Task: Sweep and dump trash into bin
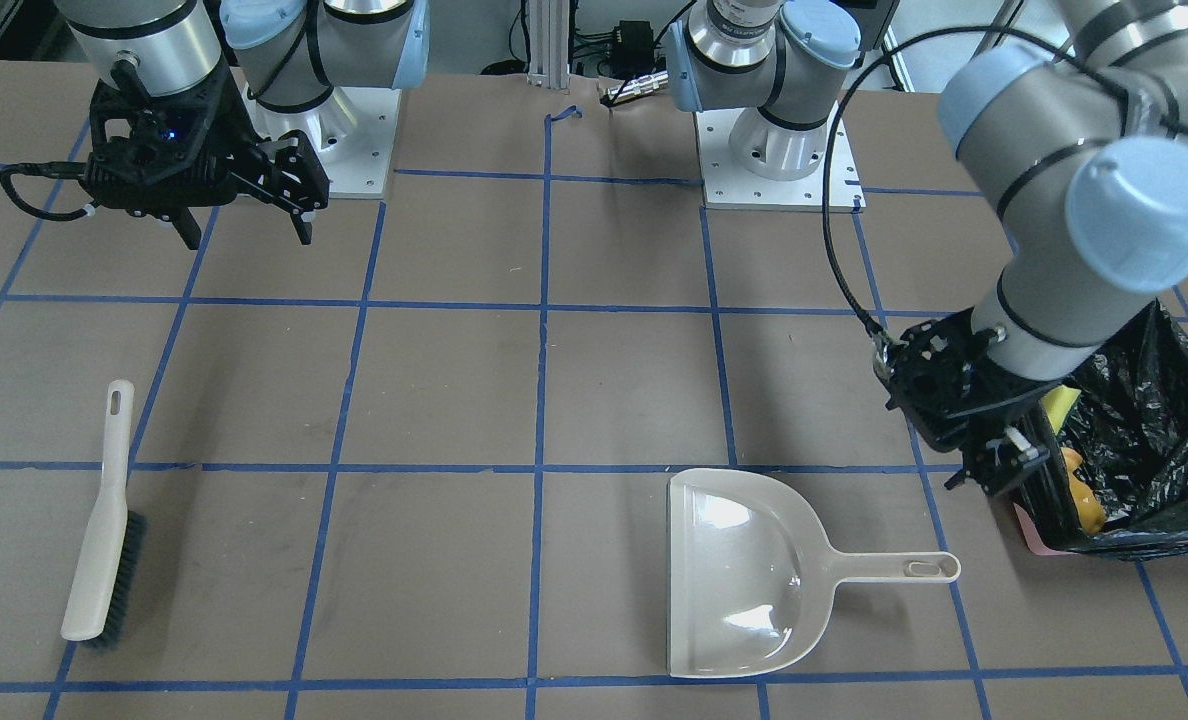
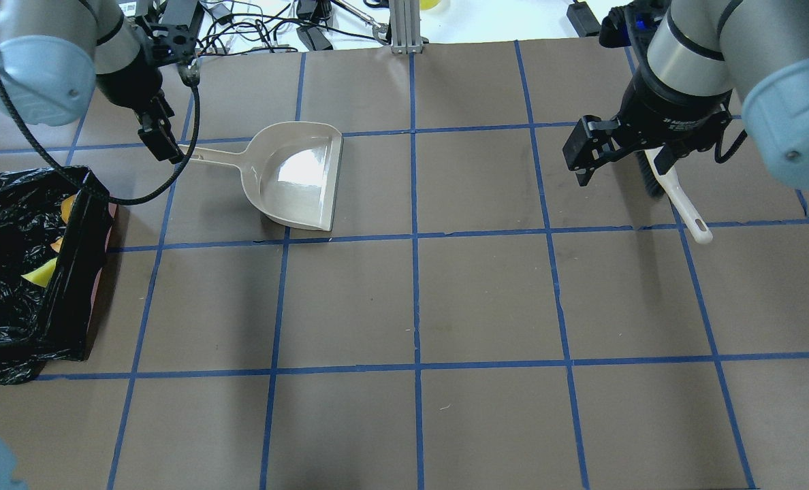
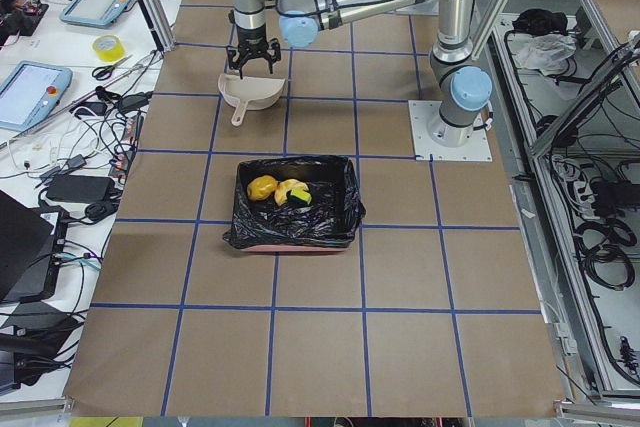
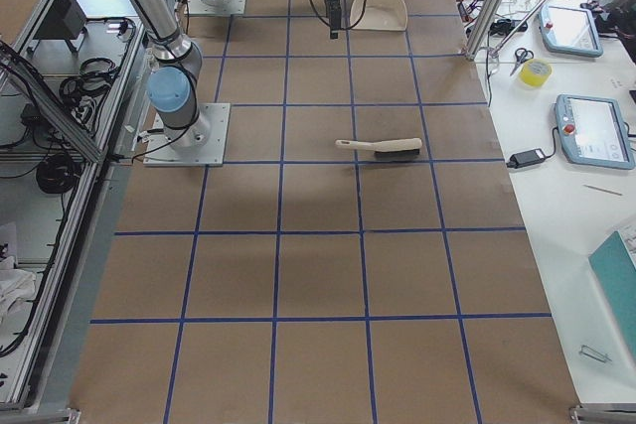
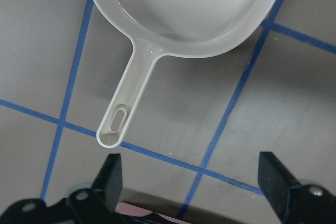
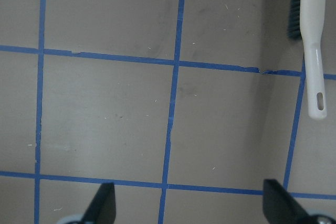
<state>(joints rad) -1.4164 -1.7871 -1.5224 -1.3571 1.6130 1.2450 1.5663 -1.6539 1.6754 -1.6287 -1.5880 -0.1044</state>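
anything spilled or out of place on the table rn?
Nothing stands out. The trash sits inside the bin. The dustpan lies flat and empty, and the brush lies well apart from it. The left gripper and right gripper are open and hold nothing.

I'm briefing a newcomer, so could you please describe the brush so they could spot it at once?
On the brown table with the blue tape grid, look at the half on the robot's right, away from the black-lined bin. The brush lies flat there alone: a slim beige handle with dark bristles along one side, unlike the broad, scoop-shaped dustpan.
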